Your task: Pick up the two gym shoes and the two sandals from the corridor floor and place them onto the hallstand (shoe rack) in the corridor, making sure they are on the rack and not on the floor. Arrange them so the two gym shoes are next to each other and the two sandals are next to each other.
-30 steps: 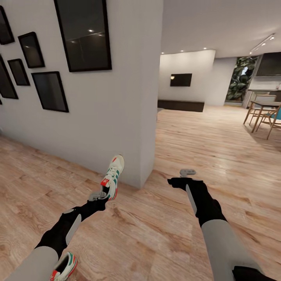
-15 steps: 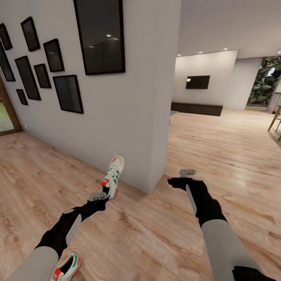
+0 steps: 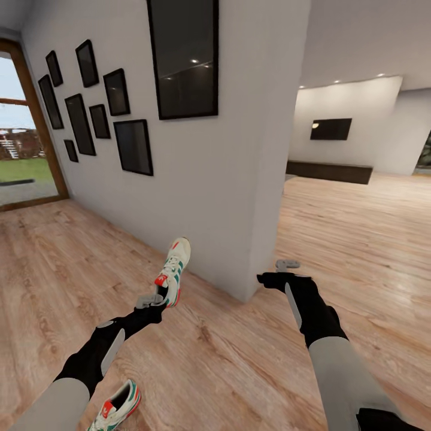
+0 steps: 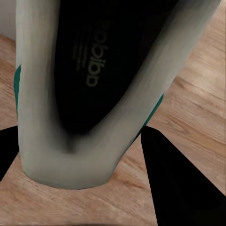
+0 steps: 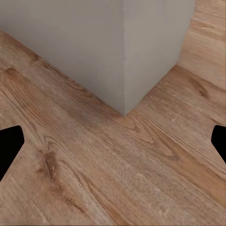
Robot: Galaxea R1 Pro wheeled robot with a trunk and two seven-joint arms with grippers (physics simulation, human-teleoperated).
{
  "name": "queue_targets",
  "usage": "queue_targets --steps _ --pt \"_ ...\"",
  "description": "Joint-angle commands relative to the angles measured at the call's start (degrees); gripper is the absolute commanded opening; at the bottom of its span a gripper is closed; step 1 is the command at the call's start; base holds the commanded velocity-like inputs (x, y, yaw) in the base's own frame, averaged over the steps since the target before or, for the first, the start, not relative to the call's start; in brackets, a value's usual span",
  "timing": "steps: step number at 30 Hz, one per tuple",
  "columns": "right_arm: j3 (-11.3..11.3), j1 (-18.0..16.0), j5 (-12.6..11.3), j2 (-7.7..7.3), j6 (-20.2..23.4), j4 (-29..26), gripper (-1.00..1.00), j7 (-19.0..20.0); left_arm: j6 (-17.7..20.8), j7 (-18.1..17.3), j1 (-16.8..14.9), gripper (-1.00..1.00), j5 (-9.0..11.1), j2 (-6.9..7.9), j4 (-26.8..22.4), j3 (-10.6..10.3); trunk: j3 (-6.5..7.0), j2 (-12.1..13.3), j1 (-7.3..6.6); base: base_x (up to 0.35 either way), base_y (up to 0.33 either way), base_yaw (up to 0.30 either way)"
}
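The left gripper point(image 3: 157, 299) has its fingers pinching a gym shoe point(image 3: 173, 272) at the heel, toe toward 1 o'clock. The right gripper point(image 3: 286, 268) has its fingers spread over the corridor floor point(image 3: 227, 359). A second gym shoe point(image 3: 117, 408) lies at 7 o'clock.

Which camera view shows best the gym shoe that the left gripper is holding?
The head view: the held gym shoe appears whole there, toe up, heel at the left gripper. The left wrist view shows its dark inside and white collar close up. The right wrist view shows a wall corner and floor.
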Motion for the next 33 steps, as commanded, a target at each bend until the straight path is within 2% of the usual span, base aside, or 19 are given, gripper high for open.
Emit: queue_targets --steps 1,25,33 --pt "-0.3 0.0 0.6 0.08 0.3 -0.1 1.00 0.5 0.5 -0.2 0.0 -1.00 0.6 0.00 0.0 0.1 -0.07 0.0 -0.01 0.000 0.000 0.264" --pt "-0.2 0.0 0.6 0.06 0.2 0.0 1.00 0.5 0.5 -0.2 0.0 -1.00 0.6 -0.03 0.0 0.0 -0.94 0.0 -0.01 0.002 -0.001 0.276" --pt "-0.2 -0.1 0.6 0.02 0.3 0.0 1.00 0.5 0.5 -0.2 0.0 -1.00 0.6 -0.02 -0.1 0.0 -1.25 0.0 -0.01 0.181 -0.181 0.277"
